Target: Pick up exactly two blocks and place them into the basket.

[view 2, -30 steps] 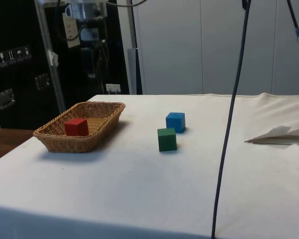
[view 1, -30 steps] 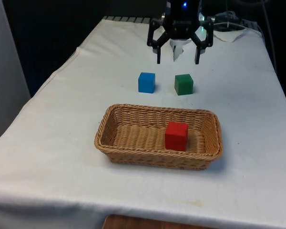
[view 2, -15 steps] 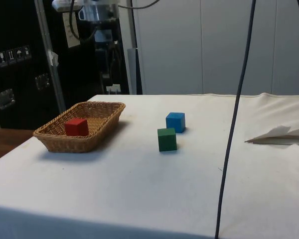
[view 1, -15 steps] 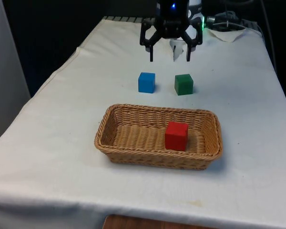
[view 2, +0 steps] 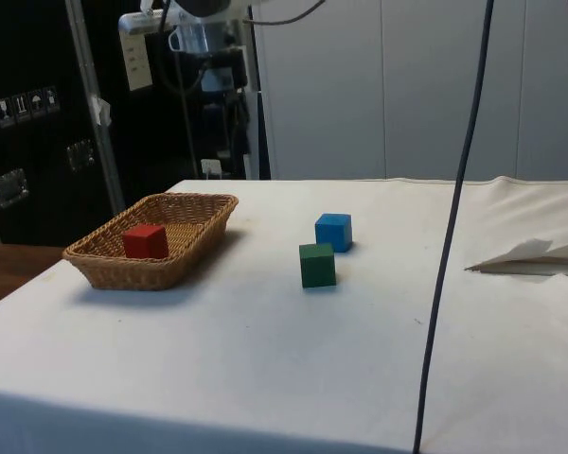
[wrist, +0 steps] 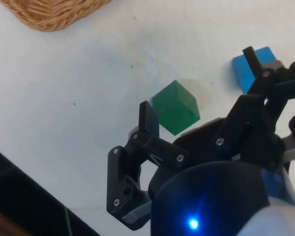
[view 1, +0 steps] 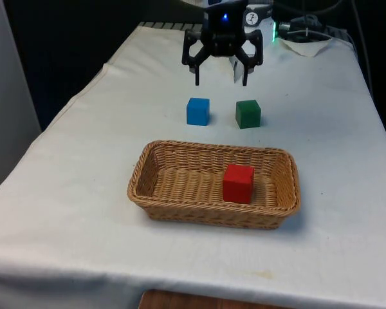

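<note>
My gripper (view 1: 220, 82) hangs open and empty above the cloth, beyond the two loose blocks and over the gap between them. The blue block (view 1: 197, 111) and the green block (view 1: 248, 113) stand side by side on the cloth, a short way behind the wicker basket (view 1: 180, 147). A red block (view 1: 238, 183) rests inside the basket near its end on the front view's right. In the wrist view the gripper (wrist: 199, 84) has the green block (wrist: 175, 106) between its spread fingers and the blue block (wrist: 243, 73) beside one finger. The side view has the blue block (view 2: 333, 232), the green block (view 2: 317, 265) and the basket (view 2: 161, 274).
Crumpled white material and cables (view 1: 309, 42) lie at the far corner on the front view's right. A dark cable (view 2: 452, 236) hangs down in the side view. The cloth has a raised fold (view 2: 530, 255) near the table's edge.
The open gripper has drifted towards the front view's left, from above the green block to above the gap between the blocks, and a little farther from the basket. The blocks have stayed put.
</note>
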Controlling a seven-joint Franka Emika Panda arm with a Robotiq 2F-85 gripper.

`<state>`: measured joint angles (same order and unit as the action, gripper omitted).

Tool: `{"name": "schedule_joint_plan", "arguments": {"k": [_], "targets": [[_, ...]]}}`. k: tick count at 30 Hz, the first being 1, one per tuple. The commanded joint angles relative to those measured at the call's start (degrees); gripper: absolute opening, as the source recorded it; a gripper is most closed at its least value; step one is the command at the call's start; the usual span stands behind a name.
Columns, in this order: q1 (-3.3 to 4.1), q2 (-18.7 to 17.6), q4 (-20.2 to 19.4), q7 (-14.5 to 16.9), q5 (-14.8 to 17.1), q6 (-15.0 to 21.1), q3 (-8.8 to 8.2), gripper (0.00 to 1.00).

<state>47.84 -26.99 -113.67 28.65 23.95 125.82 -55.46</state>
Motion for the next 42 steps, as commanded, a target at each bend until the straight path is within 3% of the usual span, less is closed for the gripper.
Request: {"name": "schedule_joint_plan", "arguments": {"k": [1,2,3,4,8,11,12,13,20,21,22,29,30,31,38,39,40,42], "targets": [[1.66,1.1,-2.5,-0.5,-1.2,1.9,-1.2,1.0],[1.66,1.3,-2.8,-0.5,-1.4,2.1,-1.2,1.0],[0.06,0.0,-0.6,-0.1,-0.4,0.5,0.06,1.0],[1.66,1.7,-3.2,-0.4,-1.8,2.2,-1.38,1.0],[1.78,2.1,-3.8,-0.3,-2.3,2.2,-1.83,1.0],[1.78,2.5,-4.2,-0.2,-2.9,2.3,-2.12,1.0],[0.06,0.6,-1.4,-0.1,-1.5,0.6,-0.63,1.0],[1.72,2.7,-4.5,-0.3,-3.3,2.4,-2.18,1.0],[1.38,3.5,-6.0,-0.3,-3.2,5.6,-1.55,1.0],[0.06,2.2,-4.1,-0.1,-2.6,3.7,-0.57,1.0],[1.32,3.7,-6.2,-0.3,-3.1,6.1,-1.38,1.0],[0.74,5.2,-8.1,-0.3,-2.8,10.3,-0.17,1.0],[0.11,4.9,-7.6,-0.1,-2.6,9.2,0.34,1.0],[0.74,5.4,-8.4,-0.3,-2.8,10.8,0.0,1.0],[0.69,7.6,-11.3,-0.2,-2.8,15.6,0.63,1.0],[0.11,6.8,-10.4,-0.1,-2.6,14.0,1.09,1.0],[0.69,7.8,-11.8,-0.2,-2.9,16.1,0.63,1.0],[0.74,8.4,-12.8,-0.1,-3.1,17.2,0.57,1.0]]}}
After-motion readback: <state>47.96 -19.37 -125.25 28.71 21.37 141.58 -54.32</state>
